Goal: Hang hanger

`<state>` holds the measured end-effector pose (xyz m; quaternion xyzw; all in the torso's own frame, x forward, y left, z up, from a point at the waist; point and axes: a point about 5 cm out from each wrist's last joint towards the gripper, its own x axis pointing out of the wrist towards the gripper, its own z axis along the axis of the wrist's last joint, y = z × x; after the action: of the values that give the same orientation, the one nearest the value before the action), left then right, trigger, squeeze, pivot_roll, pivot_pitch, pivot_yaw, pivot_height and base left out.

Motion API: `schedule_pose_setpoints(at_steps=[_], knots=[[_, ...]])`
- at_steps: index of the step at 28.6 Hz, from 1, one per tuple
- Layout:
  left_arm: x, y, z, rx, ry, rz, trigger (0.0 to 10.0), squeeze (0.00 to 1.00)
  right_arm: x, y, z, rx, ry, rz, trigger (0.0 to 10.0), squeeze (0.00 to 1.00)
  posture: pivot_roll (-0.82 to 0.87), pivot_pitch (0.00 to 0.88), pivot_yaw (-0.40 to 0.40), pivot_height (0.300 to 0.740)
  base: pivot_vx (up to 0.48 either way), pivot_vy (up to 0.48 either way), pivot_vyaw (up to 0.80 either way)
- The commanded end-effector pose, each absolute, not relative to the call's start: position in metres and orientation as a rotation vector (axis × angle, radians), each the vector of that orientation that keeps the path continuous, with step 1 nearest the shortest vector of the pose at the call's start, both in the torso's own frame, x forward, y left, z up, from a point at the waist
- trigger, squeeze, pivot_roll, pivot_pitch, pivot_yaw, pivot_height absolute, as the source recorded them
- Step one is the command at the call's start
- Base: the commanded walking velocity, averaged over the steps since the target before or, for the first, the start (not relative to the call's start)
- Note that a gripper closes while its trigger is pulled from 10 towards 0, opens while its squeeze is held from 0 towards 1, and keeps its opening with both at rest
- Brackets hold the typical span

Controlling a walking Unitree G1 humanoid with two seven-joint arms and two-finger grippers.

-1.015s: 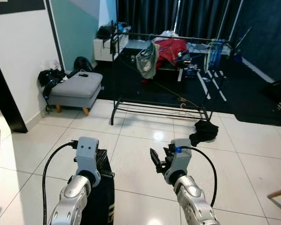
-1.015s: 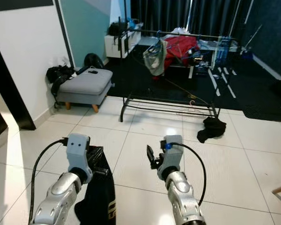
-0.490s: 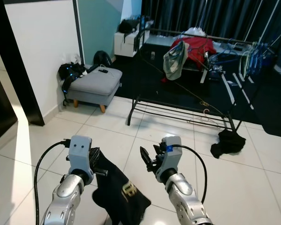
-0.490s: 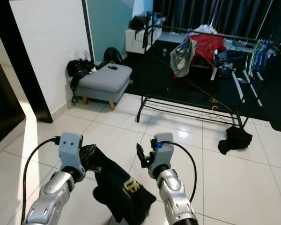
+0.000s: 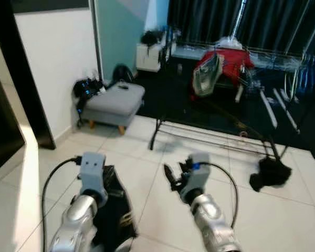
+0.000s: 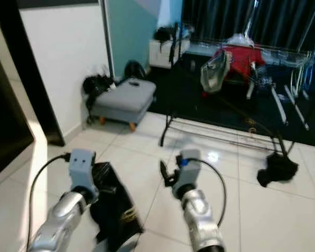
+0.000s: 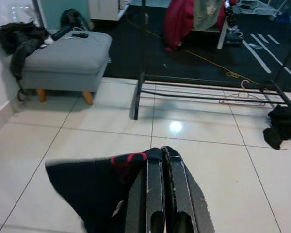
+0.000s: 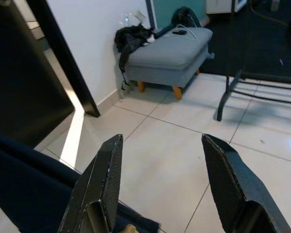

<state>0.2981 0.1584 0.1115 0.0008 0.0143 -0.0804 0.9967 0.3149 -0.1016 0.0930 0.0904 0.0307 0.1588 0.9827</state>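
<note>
Black garment (image 7: 94,191), w/ red neck trim, hangs from the left gripper (image 7: 161,162), fingers pinched tight together on its edge, low over the white tile floor (image 5: 147,136). Right gripper (image 8: 165,182) beside it, fingers spread wide, holding nothing. Ahead: black clothes rack (image 5: 215,94) w/ red and grey clothes, a hanger (image 7: 242,97) lying on the floor by its lower rail, dark cloth heap (image 5: 270,173) near the rack's right foot, grey ottoman (image 5: 115,102) by the wall on the left.

Both eye views motion-blurred; dark garment (image 5: 113,220) cut off at the bottom edge.
</note>
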Motion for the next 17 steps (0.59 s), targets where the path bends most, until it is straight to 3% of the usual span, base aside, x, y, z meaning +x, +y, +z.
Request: schedule_pose_setpoints(at_steps=[1, 7, 17], knots=[[0.3, 0.1523, 0.1184, 0.002, -0.007, -0.183, 10.0, 0.0, 0.315, -0.11, 0.0911, 0.166, 0.068, 0.295, 10.0, 0.0, 0.04, 0.028, -0.022, 0.74, 0.398, 0.0, -0.8], [0.3006, 0.1516, 0.1186, 0.002, -0.007, -0.187, 10.0, 0.0, 0.3148, -0.1104, 0.0914, 0.168, 0.065, 0.292, 10.0, 0.0, 0.04, 0.028, -0.019, 0.74, 0.394, 0.0, -0.8], [0.3008, 0.1509, 0.119, 0.003, -0.009, -0.19, 10.0, 0.0, 0.3143, -0.1114, 0.0919, 0.176, 0.057, 0.284, 10.0, 0.0, 0.04, 0.033, -0.017, 0.74, 0.395, 0.0, 0.0]])
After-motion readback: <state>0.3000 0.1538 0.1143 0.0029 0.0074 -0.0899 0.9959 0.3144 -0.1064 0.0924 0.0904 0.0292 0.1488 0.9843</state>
